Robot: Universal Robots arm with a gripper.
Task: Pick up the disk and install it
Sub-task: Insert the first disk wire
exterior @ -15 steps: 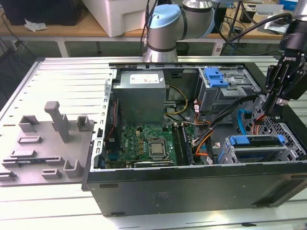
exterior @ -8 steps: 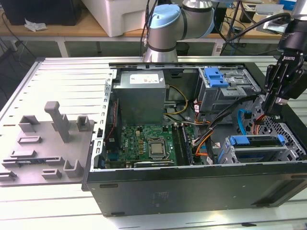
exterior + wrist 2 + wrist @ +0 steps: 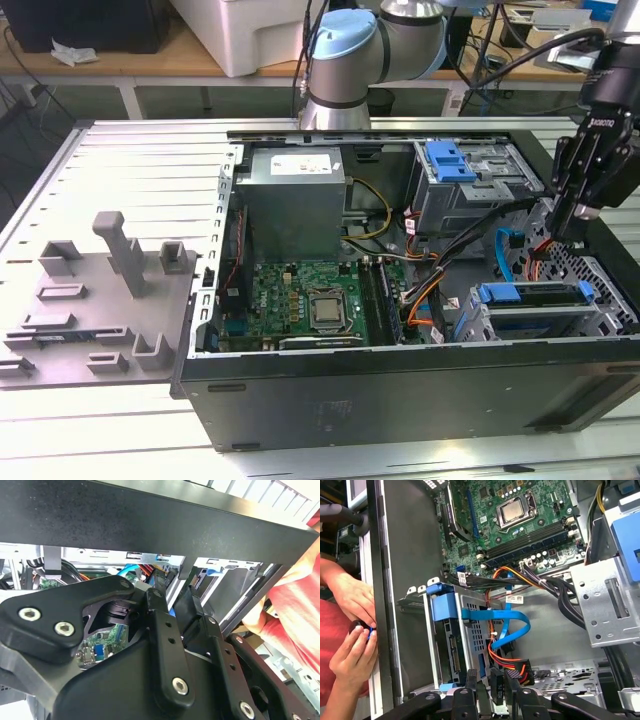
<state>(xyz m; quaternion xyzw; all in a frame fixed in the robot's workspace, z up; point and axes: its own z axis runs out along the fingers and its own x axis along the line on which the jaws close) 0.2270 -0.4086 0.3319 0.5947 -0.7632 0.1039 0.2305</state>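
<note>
Open black metal computer case point(image 3: 400, 390) lay on grey slatted table point(image 3: 120, 160). Grey metal drive cage point(image 3: 476, 601) in its corner held flat silver disk point(image 3: 451, 650) in blue plastic carrier. I saw black gripper point(image 3: 492, 674) hovering beside cage, at black cable plug point(image 3: 497, 684); couldn't tell its closure.
</note>
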